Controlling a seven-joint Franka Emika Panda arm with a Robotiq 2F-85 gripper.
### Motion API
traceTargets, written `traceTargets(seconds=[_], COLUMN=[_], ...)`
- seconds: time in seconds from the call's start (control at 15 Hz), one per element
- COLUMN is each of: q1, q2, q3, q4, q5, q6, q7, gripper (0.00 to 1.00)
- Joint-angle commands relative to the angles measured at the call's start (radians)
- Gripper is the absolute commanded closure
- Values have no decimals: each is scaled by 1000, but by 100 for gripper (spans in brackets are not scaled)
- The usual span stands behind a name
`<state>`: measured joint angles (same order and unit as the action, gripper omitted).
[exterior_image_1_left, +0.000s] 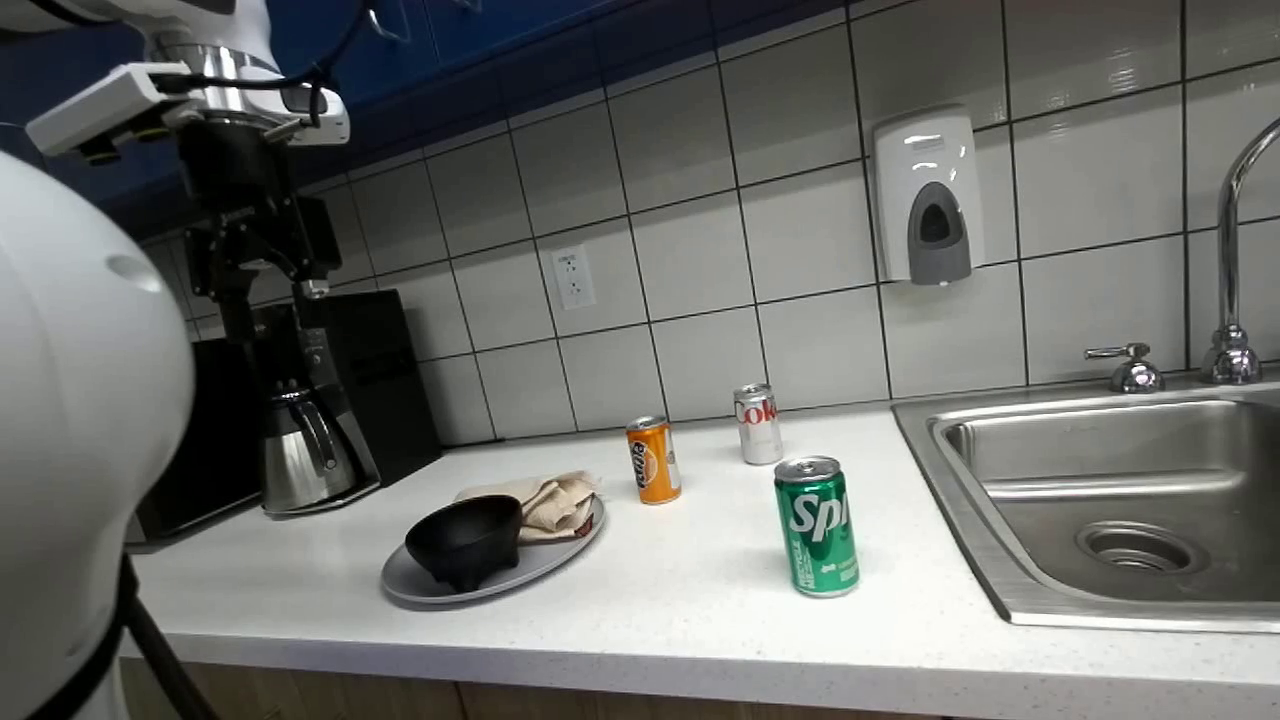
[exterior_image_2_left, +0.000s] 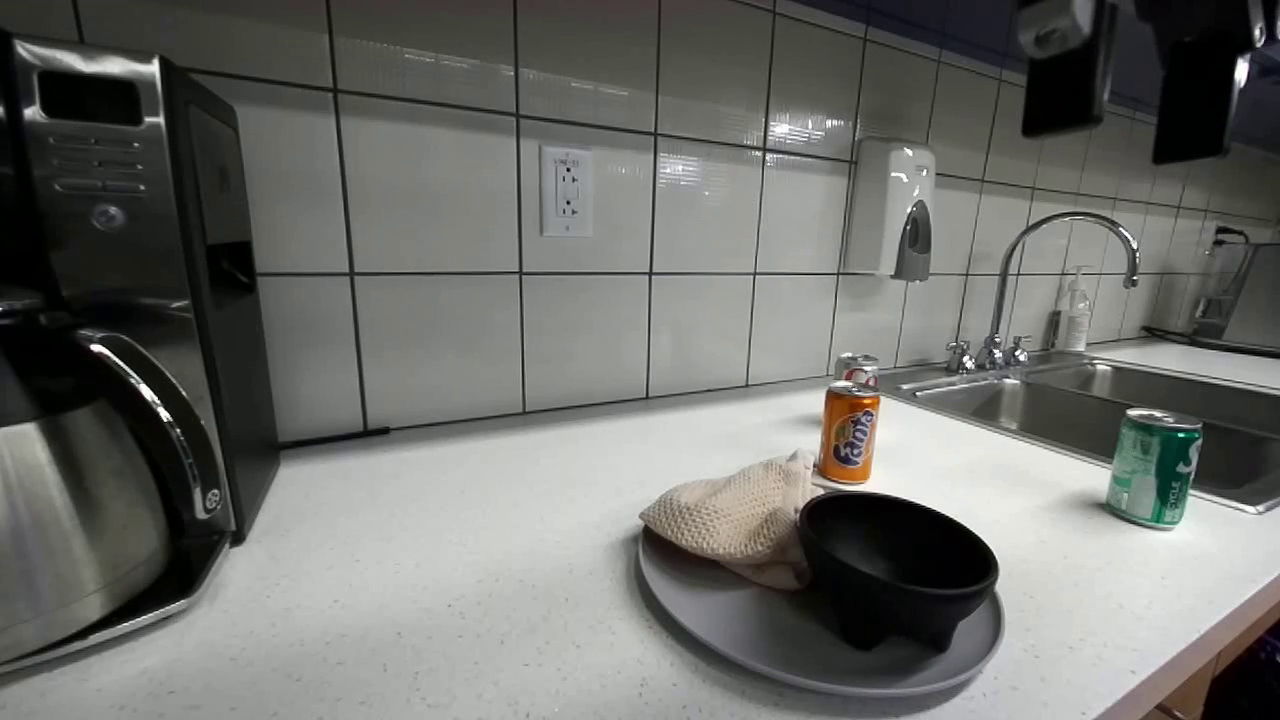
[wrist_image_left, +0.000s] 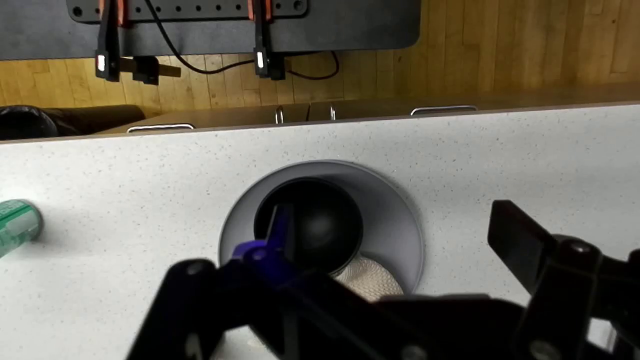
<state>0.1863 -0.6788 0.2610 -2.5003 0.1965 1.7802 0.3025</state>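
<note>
One gripper, spread wide above the counter

Both fingers stand far apart with nothing between them, well above what is on the counter and touching none of it. Clock directions put twelve at the top of each view. In the wrist view the bowl lies nearest the gripper; the finger toward nine o'clock crosses it there and hides part of it. Black and upright on short legs, the bowl sits on the grey plate, toward three o'clock in an exterior view. At ten o'clock on the same plate lies the bunched cream cloth, just beside the bowl; whether the two touch, I cannot tell.

Measured from the plate in an exterior view, the Fanta stands at twelve o'clock, with the Coke behind it, mostly hidden. The Sprite stands at two o'clock, near the sink. All three cans are upright. One o'clock has the tap; farther up at twelve hangs the dispenser on the tiled wall, and the outlet is at eleven. The coffee maker stands at ten o'clock, its steel jug on the base. The gripper hangs high there, toward one o'clock. Toward twelve in the wrist view, past the counter's front edge, wood floor shows.
</note>
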Motion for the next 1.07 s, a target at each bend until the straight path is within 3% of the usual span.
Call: traceTargets(seconds=[0.0, 0.53, 1.0], q1=[-4, -29, -17], q2=[0, 82, 180], q3=[3, 95, 72], q4=[2, -10, -50], q5=[2, -53, -63], q6=[-2, 170, 297], q7=[-2, 149, 157], gripper=[0, 0, 0])
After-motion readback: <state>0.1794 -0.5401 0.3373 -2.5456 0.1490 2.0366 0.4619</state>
